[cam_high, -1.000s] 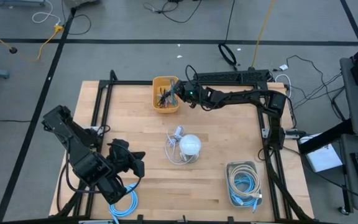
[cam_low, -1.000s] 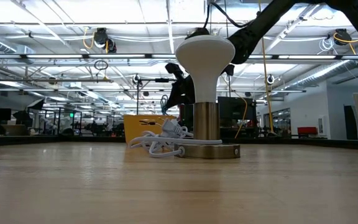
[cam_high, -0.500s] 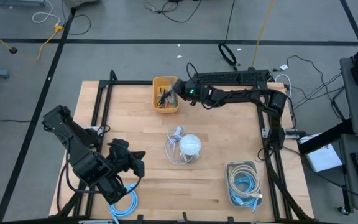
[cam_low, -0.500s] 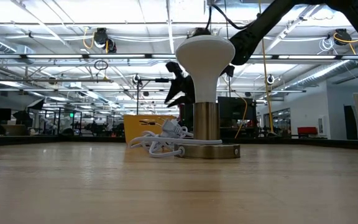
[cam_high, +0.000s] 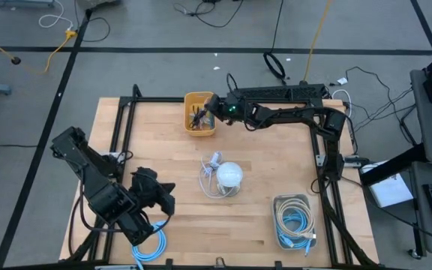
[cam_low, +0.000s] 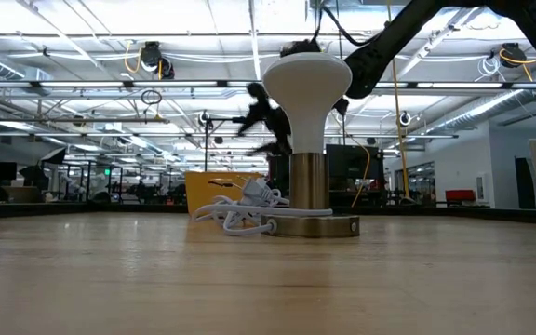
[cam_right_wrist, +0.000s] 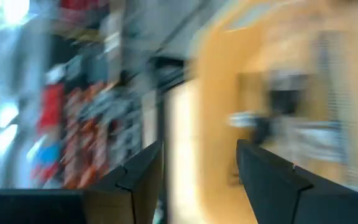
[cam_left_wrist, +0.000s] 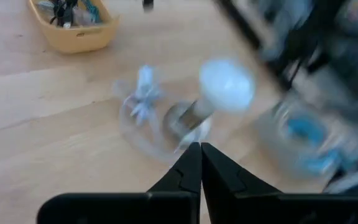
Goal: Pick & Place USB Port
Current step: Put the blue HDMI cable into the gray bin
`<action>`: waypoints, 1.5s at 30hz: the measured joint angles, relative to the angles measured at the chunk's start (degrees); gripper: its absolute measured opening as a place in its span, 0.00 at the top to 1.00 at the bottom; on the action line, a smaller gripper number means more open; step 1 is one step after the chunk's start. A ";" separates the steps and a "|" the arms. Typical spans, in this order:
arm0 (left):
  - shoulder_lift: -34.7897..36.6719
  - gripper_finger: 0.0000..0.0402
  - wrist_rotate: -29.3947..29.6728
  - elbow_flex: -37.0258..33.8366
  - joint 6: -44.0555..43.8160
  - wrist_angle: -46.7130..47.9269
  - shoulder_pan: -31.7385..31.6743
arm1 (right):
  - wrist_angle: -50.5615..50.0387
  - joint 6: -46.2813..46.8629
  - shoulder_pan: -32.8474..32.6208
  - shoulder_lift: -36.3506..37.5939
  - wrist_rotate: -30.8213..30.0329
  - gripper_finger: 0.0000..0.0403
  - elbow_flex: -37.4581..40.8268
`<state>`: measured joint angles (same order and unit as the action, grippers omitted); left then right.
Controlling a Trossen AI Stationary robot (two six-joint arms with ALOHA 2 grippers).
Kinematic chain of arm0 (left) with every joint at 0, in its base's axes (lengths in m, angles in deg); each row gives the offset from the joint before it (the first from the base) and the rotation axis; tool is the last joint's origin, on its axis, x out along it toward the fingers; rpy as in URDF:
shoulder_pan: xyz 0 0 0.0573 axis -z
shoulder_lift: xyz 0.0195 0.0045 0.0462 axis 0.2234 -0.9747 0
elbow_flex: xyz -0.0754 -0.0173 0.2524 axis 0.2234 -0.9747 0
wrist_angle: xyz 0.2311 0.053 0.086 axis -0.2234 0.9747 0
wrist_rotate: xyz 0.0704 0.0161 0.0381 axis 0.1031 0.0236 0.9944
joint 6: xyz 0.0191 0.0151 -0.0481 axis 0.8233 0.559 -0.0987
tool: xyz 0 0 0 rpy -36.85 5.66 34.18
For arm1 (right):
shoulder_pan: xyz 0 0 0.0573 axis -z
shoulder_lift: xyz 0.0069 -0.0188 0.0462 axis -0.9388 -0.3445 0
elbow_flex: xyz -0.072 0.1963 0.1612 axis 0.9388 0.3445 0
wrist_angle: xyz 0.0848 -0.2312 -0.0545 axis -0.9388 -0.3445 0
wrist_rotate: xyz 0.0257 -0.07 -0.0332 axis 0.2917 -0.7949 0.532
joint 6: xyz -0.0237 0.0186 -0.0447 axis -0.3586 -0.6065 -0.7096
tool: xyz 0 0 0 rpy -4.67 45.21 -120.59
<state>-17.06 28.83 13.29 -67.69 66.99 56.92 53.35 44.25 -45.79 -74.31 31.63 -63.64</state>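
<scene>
A yellow bin [cam_high: 200, 113] stands at the table's far middle and holds several small dark and blue USB parts [cam_high: 196, 117]. It also shows in the low view [cam_low: 220, 193] and in the left wrist view [cam_left_wrist: 73, 28]. My right gripper [cam_high: 209, 106] hangs open and empty above the bin's right rim, well clear of it in the low view [cam_low: 255, 132]. In its own blurred wrist view its fingers stand wide apart [cam_right_wrist: 197, 152]. My left gripper [cam_high: 168, 199] waits shut and empty at the near left [cam_left_wrist: 201, 149].
A white mushroom-shaped lamp [cam_high: 229, 175] on a metal foot stands mid-table with a loose white cable [cam_high: 211, 166] beside it. A clear tray [cam_high: 294, 217] of coiled cables sits near right. A blue cable [cam_high: 150, 247] lies at the near left edge.
My right gripper has opened above the yellow bin, risen a little and tipped from pointing down toward level.
</scene>
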 joint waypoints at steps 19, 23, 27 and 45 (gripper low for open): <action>-1.85 0.69 -37.17 -13.47 -0.25 -17.95 11.26 | -23.91 -55.33 -20.30 33.75 16.20 0.51 -0.12; -4.73 0.62 -37.81 -20.96 -11.12 -28.91 14.17 | -39.70 -60.59 -25.31 40.11 6.77 0.51 -0.11; -10.14 0.62 -41.10 -22.47 -16.84 -31.09 15.40 | -51.47 -62.30 -31.78 44.50 0.14 0.51 -0.11; -15.14 0.67 -48.76 -14.73 -12.14 -15.12 9.28 | -63.19 -53.80 -62.00 48.21 -15.18 0.51 -0.09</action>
<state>-32.21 -19.92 -1.44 -79.84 51.87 66.20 -9.83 -9.55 -107.79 -26.10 16.45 -63.73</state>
